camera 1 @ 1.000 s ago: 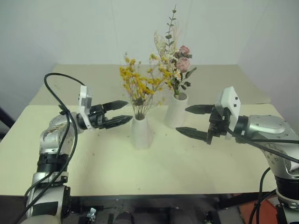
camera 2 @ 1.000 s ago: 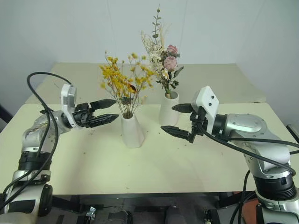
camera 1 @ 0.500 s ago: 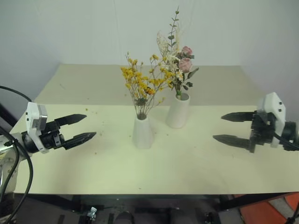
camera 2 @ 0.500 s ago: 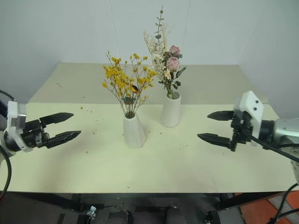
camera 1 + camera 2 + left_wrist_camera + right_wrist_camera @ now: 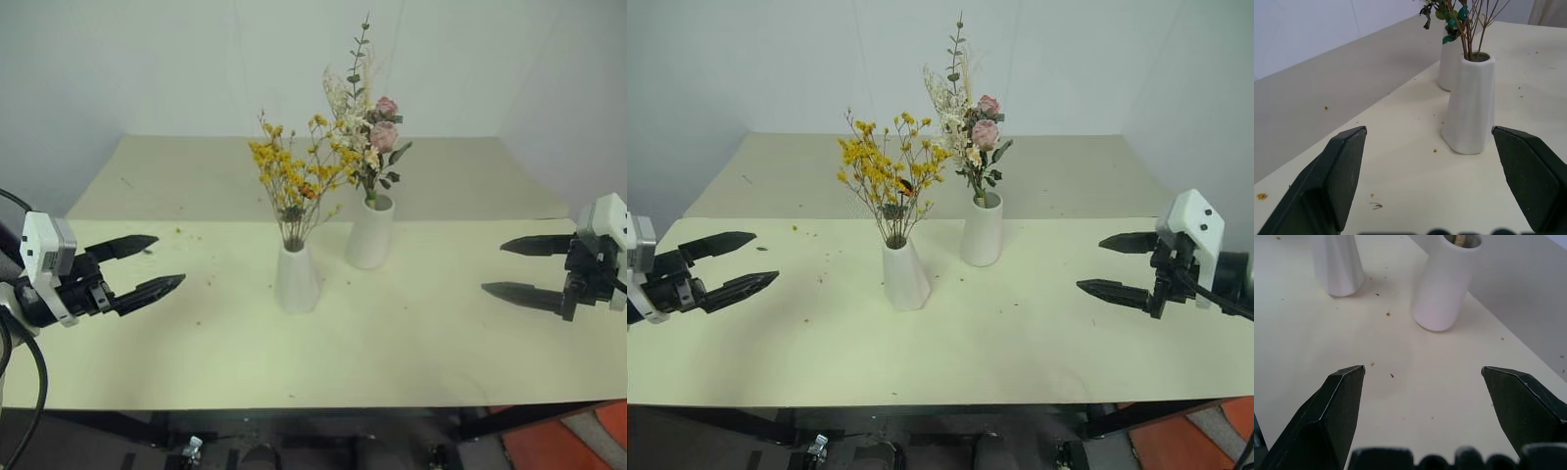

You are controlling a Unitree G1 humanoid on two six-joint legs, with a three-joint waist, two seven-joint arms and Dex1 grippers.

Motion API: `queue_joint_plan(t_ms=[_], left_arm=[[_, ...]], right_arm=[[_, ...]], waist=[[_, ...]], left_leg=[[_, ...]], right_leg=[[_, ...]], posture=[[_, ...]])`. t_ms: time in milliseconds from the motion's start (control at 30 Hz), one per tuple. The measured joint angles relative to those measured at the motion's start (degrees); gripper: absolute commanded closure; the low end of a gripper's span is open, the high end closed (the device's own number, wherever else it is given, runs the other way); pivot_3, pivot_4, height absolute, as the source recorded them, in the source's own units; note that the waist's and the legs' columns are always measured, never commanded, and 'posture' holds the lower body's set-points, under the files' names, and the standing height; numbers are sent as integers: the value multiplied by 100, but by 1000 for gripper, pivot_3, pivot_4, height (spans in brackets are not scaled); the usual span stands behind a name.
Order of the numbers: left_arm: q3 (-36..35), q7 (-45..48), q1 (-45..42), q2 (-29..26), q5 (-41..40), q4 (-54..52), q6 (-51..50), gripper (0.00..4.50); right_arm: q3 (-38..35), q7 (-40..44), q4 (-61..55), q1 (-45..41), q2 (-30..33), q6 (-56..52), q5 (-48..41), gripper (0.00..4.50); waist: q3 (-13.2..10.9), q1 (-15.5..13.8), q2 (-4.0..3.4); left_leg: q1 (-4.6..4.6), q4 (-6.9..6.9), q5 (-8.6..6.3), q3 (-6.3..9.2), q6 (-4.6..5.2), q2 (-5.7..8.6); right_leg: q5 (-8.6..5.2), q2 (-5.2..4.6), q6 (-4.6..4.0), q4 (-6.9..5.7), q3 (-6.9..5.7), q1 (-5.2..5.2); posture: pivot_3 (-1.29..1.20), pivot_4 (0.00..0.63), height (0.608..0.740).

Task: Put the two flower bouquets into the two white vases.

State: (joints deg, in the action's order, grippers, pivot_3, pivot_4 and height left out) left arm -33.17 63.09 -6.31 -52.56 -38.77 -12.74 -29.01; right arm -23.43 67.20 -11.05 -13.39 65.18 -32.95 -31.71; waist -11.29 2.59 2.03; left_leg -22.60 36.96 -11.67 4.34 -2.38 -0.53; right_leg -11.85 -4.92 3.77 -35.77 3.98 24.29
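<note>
The yellow-orange bouquet [image 5: 294,176] stands upright in the shorter cone-shaped white vase [image 5: 297,279] at the table's middle. Just behind and to its right, the bouquet of cream sprigs, green leaves and pink roses [image 5: 368,127] stands in the taller white vase [image 5: 371,232]. My left gripper [image 5: 152,264] hovers open over the table's left edge, pointing toward the vases. Over the right edge my right gripper [image 5: 514,267] is open too, with nothing between its fingers. Both vases also show in the wrist views: the short vase [image 5: 1470,104] and the tall vase [image 5: 1444,284].
The cream table [image 5: 411,333] carries small flower crumbs around the vases. A second table surface [image 5: 196,166] lies behind, against a white wall. An orange object [image 5: 578,441] sits on the floor at the lower right.
Both arms have drawn outward, away from the vases, the left one to the left edge and the right one to the right edge. Both grippers stayed open. The bouquets and vases have not moved.
</note>
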Motion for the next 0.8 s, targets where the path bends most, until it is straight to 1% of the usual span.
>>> queue_joint_plan(t_ms=[133,567,800], left_arm=[[32,-3,-14,-111,18,3,1,28],[175,92,-96,-118,-125,110,10,28],[49,139,42,-231,-175,103,1,28]], right_arm=[[-1,4,-27,80,2,0,8,0],[-230,-44,-351,318,53,-184,-14,0],[-242,115,-406,427,19,22,-53,0]], waist=[[0,-2,0],[0,-2,0],[0,-1,0]], left_leg=[[1,-1,0,-1,0,-1],[1,-1,0,-1,0,-1],[2,-1,0,-2,0,-3]], right_leg=[[0,1,0,0,0,0],[0,2,0,0,1,-1],[-1,2,0,0,1,-1]], posture=[[0,150,740],[0,150,740],[0,150,740]])
